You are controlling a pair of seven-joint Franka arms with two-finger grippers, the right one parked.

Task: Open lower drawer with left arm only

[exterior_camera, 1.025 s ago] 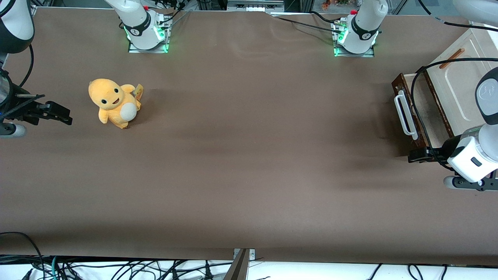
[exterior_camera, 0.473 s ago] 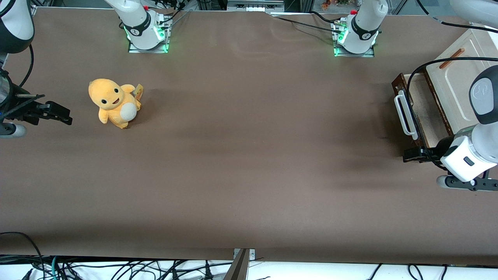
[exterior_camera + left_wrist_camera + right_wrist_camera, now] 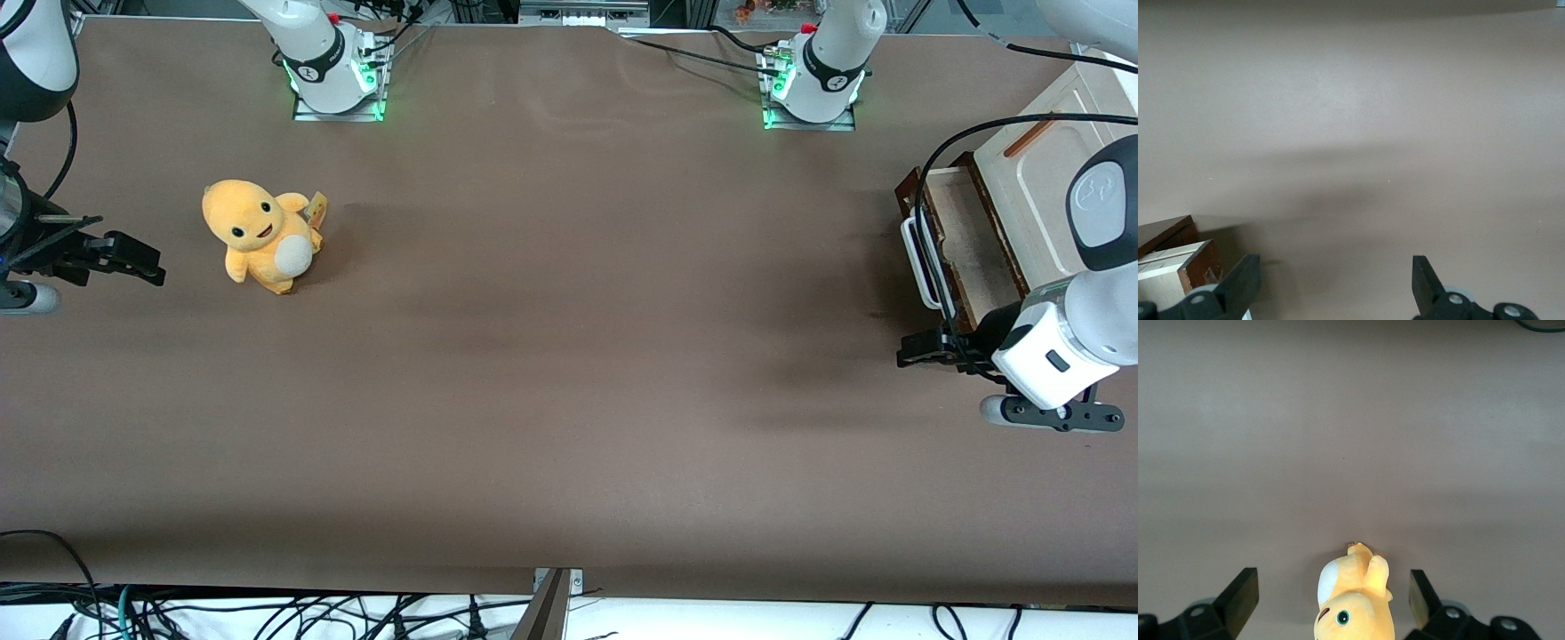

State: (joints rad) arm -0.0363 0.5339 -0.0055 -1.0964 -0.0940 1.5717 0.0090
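Black gripper (image 3: 909,354), fingers apart, near brown wooden lower drawer (image 3: 956,244).

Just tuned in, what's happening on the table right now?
The lower drawer is pulled out of its cabinet, its pale inside showing. The left arm holds its gripper open and empty above the table, nearer the front camera than the drawer's white handle and clear of it. A yellow plush toy sits untouched toward the parked arm's end.
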